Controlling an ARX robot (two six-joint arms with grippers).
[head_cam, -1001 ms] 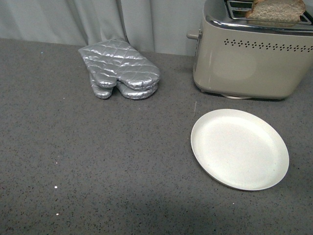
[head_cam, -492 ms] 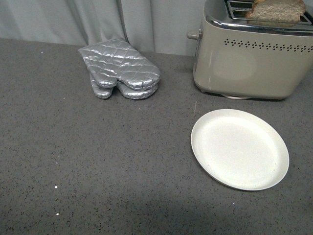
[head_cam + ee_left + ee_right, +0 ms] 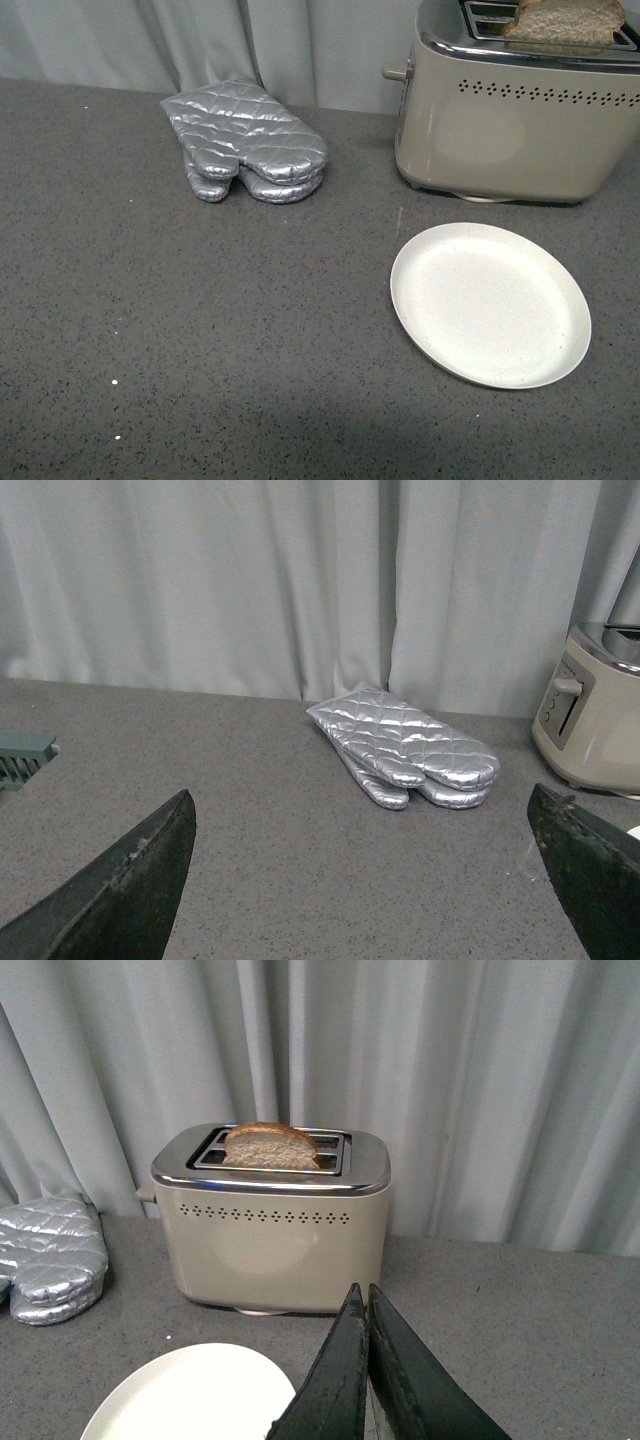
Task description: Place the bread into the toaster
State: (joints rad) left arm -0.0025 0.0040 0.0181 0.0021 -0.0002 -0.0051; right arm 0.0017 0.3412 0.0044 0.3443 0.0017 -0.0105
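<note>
**Already seated: bread stands in the toaster slot**

Now the bread [image 3: 271, 1147] stands upright in 1 of the 2 slots of the toaster [image 3: 270, 1225], its rounded brown crust rising above the chrome top. The front view shows the same slice [image 3: 563, 20] at the upper edge of the frame. Neither of my end effectors touches it. My right end effector [image 3: 367, 1360] has its 2 fingers pressed together with nothing between them, and it sits low, near the plate [image 3: 190, 1395] and in front of the toaster. My left end effector [image 3: 370, 880] is spread wide, holding nothing, looking across the table [image 3: 250, 780] toward the silver oven mitt [image 3: 405, 750].

I judge the slice to be light, soft and easily dented, with a crumb that tears if pinched hard. Should it need nudging or lifting, I would take it by the exposed top crust, the firmest part, with a gentle squeeze across its 2 flat faces. The toaster looks heavy and stable, so a light touch on the bread should not shift it. Its side lever [image 3: 393, 72] appears raised, so I judge the slice is not yet lowered.
</note>
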